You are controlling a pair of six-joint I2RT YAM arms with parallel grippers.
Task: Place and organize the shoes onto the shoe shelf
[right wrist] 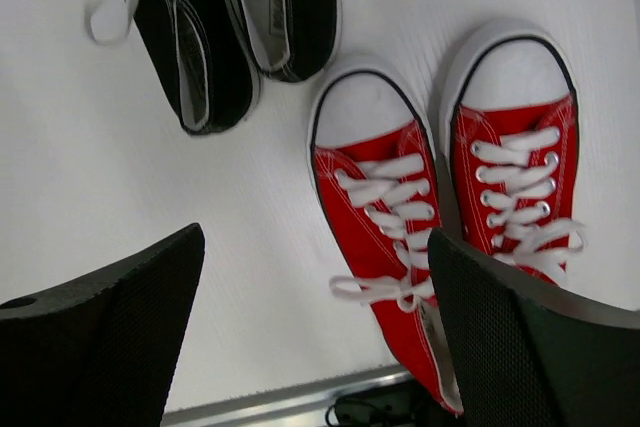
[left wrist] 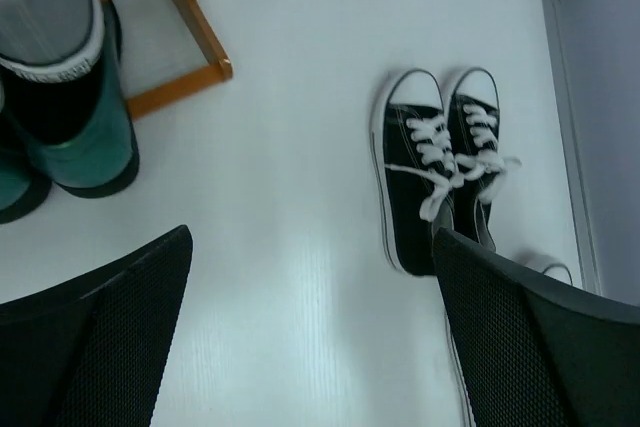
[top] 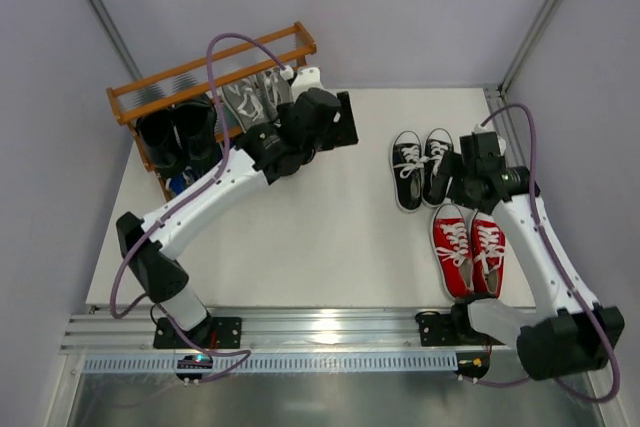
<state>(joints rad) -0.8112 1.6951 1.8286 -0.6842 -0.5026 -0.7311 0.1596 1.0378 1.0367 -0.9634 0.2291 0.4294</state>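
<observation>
Beside shoe shelf (top: 205, 71), L gripper (left wrist: 310, 242) jaws spread, empty; R gripper (right wrist: 316, 242) jaws spread over red sneakers (right wrist: 385, 187), nr black-and-white lace-up sneakers (right wrist: 200, 42).

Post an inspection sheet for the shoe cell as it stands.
Surface: white table, matte.
Job's things: shoe shelf at far left holds grey sneakers, black loafers, dark green loafers; black-and-white sneakers and red sneakers paired on the table, right side.
Clutter: nothing seen.
Grippers: left gripper open, empty, beside the shelf; right gripper open, empty, over the loose sneakers.
Cables: purple cable looped along each arm.
Surroundings: pale walls, metal frame posts, aluminium rail at near edge.
</observation>
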